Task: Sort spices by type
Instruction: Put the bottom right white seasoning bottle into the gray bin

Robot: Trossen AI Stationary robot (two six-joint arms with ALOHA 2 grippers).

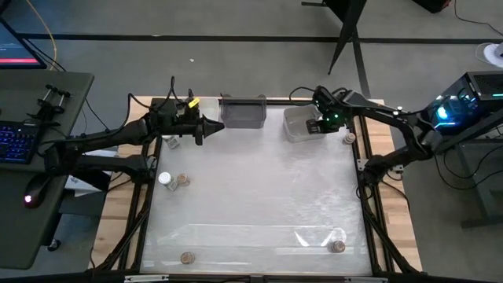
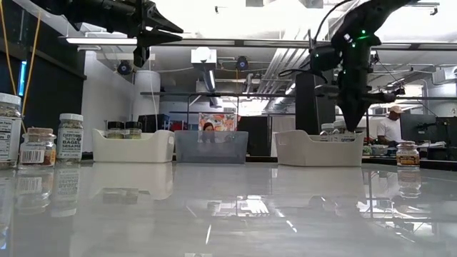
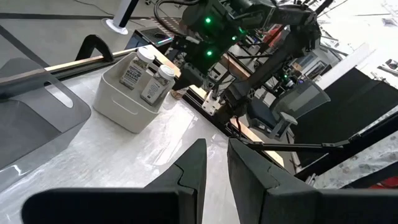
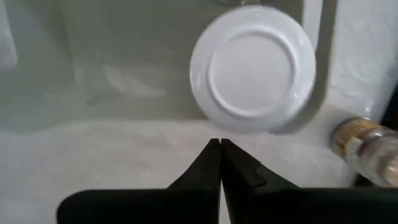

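— Where's the right arm?

— Stretched in from the table's right side toward the far edge, wrist bent straight down. Right gripper [image 4: 220, 163] is closed, fingertips touching, nothing between them.

— And the left?

— Reaching along the far left side, held level above the table. Left gripper [image 3: 215, 163] is nearly closed, a narrow gap, empty.

Bright ceiling strip lights [image 2: 214, 41] glare off the glossy white surface [image 2: 228, 207]; the white round jar cap [image 4: 252, 68] looks blurred.
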